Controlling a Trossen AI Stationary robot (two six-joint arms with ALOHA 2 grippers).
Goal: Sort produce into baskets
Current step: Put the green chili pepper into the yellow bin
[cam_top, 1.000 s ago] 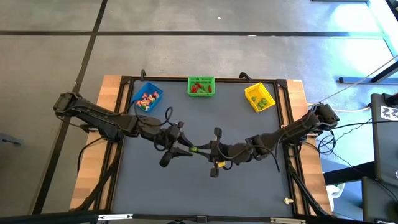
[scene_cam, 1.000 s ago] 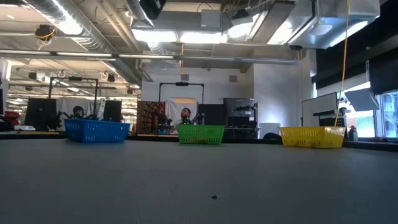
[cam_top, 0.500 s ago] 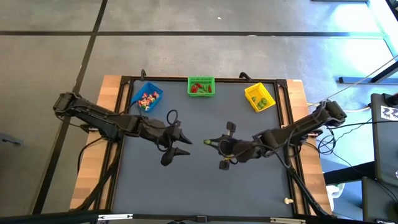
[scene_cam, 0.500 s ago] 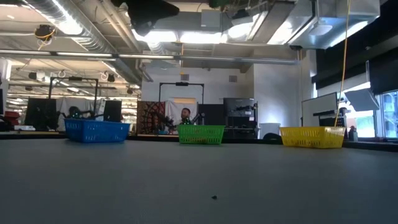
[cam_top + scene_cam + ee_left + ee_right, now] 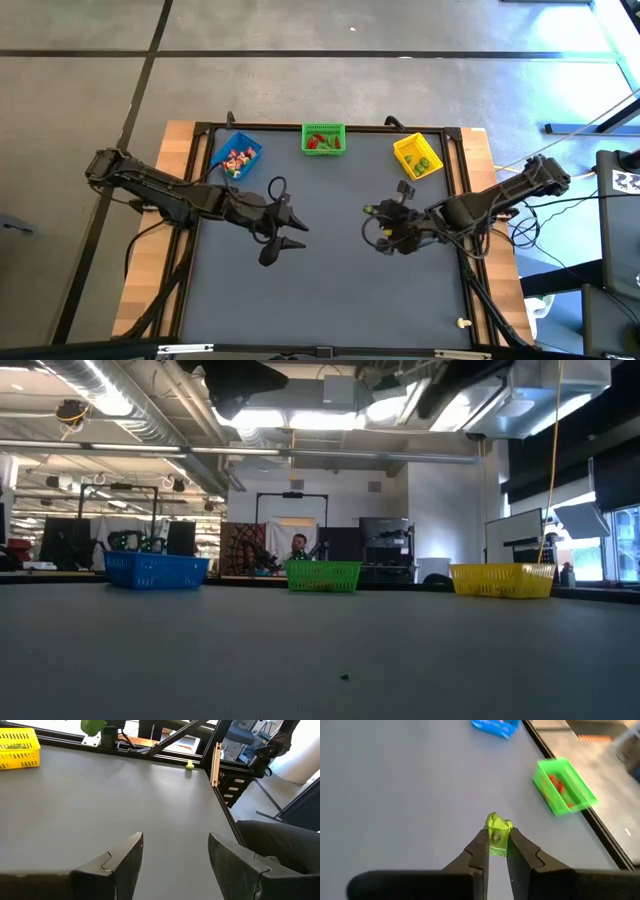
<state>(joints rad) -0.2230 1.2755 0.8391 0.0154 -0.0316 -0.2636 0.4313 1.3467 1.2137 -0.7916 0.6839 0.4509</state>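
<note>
Yellow-green produce piece (image 5: 496, 836) pinched between the fingers of the right tool (image 5: 497, 851), tip poking past them, lifted above the dark surface (image 5: 395, 795) mid-table. Lumpy, matte, small. Green basket (image 5: 565, 787) beyond. Left tool (image 5: 175, 855) spread apart, holding nothing.

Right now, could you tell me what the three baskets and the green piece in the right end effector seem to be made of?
The blue basket, green basket and yellow basket look like moulded plastic: uniform bright colour, thin slatted walls. The green piece, pinched in the right end effector, looks like matte plastic or rubber, lumpy and evenly coloured; which one I cannot tell.
</note>
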